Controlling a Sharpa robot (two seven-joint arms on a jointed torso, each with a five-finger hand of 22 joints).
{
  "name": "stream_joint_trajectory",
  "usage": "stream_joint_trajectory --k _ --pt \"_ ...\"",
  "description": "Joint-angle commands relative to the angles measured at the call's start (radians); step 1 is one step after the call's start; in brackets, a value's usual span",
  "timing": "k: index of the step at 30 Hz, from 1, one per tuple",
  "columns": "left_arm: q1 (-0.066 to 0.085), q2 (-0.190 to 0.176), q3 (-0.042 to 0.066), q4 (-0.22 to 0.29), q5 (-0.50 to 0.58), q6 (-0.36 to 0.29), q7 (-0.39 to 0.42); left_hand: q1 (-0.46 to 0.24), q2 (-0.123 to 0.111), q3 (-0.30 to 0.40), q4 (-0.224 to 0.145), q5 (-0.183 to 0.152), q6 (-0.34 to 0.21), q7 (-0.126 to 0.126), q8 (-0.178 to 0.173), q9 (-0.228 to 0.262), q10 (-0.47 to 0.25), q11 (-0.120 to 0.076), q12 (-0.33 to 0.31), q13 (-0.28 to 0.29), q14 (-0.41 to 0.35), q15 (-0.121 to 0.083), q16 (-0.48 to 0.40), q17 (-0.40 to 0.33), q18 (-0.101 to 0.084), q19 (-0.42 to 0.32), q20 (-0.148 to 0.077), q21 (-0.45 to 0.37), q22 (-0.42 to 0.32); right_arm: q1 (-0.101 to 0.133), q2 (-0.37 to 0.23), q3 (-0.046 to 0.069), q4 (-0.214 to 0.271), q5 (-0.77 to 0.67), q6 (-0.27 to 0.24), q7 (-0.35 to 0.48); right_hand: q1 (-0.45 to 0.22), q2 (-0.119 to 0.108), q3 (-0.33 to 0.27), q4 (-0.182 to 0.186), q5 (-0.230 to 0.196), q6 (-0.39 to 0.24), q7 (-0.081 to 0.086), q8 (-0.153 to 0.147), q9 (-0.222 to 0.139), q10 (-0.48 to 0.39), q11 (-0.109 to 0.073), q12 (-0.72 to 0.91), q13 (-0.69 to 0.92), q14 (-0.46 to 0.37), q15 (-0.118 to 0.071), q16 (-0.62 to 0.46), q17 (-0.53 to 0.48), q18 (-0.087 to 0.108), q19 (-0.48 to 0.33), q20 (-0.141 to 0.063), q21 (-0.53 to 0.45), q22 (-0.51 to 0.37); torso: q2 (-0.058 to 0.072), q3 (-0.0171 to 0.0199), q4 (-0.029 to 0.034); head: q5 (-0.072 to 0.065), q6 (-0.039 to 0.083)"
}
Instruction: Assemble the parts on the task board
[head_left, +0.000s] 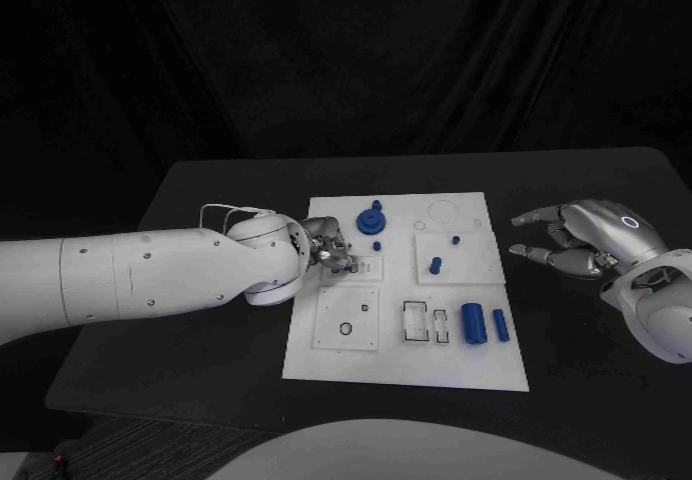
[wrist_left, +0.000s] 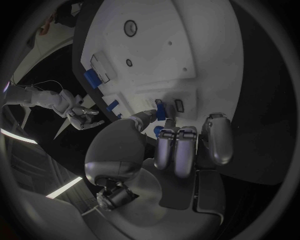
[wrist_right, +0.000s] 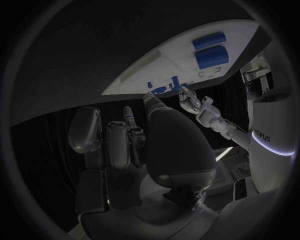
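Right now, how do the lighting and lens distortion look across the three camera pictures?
Head view: dim, dark surroundings, the task board brightest, edges straight. Left wrist view: fisheye bends the board's edges. Right wrist view: mostly dark, board curved, right hand in shadow.

Right robot hand hangs empty beside the white task board; blue parts lie on it.

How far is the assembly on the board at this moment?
Early, it seems. Some small blue pegs already stand on the task board. The left hand pinches a small blue part over the board. Two blue cylinders lie loose. The right hand hovers beside the board, holding nothing.
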Motion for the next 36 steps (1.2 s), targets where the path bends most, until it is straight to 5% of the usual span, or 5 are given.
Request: stream_joint_trajectory --k 1,13,23,28,36 --pt "-0.004 -0.002 -0.001 0.005 0.008 -0.019 0.031 -0.007 0.002 0.001 0.004 -0.005 0.009 -0.002 0.005 0.003 0.106 -0.005 0.004 0.263 0.102 -0.008 0.003 0.263 -0.011 0.006 0.001 0.003 0.080 -0.003 -0.003 0.001 0.002 -0.007 -0.012 -0.012 0.000 0.010 -0.004 0.000 0.005 0.003 -0.001 -0.003 -0.001 0.065 0.008 -0.007 0.209 0.073 0.006 -0.004 0.117 -0.009 -0.002 0.006 -0.004 0.150 0.000 0.0001 -0.0003 -0.001 0.000" --pt "0.008 -0.025 0.000 0.009 0.060 -0.159 0.124 0.010 -0.010 -0.006 0.000 -0.010 0.013 -0.008 0.017 0.013 0.106 -0.010 0.004 0.263 0.102 -0.013 0.003 0.263 -0.016 0.024 -0.003 0.019 0.095 -0.005 0.007 0.001 0.039 -0.007 -0.081 0.039 0.011 0.015 -0.001 -0.008 0.037 0.015 0.002 -0.004 -0.002 0.072 0.009 0.001 0.218 0.074 0.006 0.000 0.120 -0.011 0.003 0.006 0.008 0.153 0.000 -0.0003 -0.0008 0.001 0.007" --pt "0.028 -0.022 0.000 -0.021 0.203 -0.141 0.147 0.027 -0.014 -0.005 -0.003 -0.012 -0.002 -0.006 0.010 0.011 0.106 -0.010 0.004 0.263 0.102 -0.014 0.003 0.263 -0.015 0.021 -0.005 0.014 0.093 -0.018 0.034 0.001 0.077 -0.007 -0.107 0.077 0.019 0.015 0.001 -0.015 0.057 0.017 0.002 -0.008 -0.004 0.077 0.009 0.006 0.224 0.075 0.006 0.003 0.122 -0.013 0.008 0.006 0.020 0.156 -0.001 -0.0015 -0.0016 0.002 0.007" --pt "0.029 -0.017 0.000 -0.026 0.218 -0.118 0.145 0.037 -0.014 -0.034 0.019 -0.066 -0.011 0.002 0.004 0.006 0.106 -0.003 0.004 0.263 0.102 -0.008 0.003 0.263 -0.014 0.015 -0.001 0.006 0.092 -0.024 0.045 0.001 0.076 -0.007 -0.101 0.082 0.020 0.015 0.002 -0.016 0.059 0.017 0.002 -0.008 -0.004 0.076 0.009 0.005 0.223 0.075 0.006 0.004 0.122 -0.013 0.008 0.006 0.019 0.156 -0.002 -0.0012 -0.0041 0.009 0.002" --pt "0.025 -0.007 -0.001 -0.036 0.165 -0.098 0.145 0.043 -0.006 -0.080 0.059 -0.135 -0.030 0.012 -0.007 -0.001 0.105 0.007 0.003 0.263 0.102 0.001 0.003 0.263 -0.012 0.010 0.006 -0.003 0.093 -0.028 0.045 0.001 0.076 -0.007 -0.097 0.083 0.021 0.015 0.002 -0.016 0.060 0.015 0.002 -0.009 -0.005 0.076 0.009 0.004 0.222 0.075 0.006 0.003 0.121 -0.013 0.008 0.006 0.018 0.155 0.002 -0.0020 0.0013 0.006 0.003"
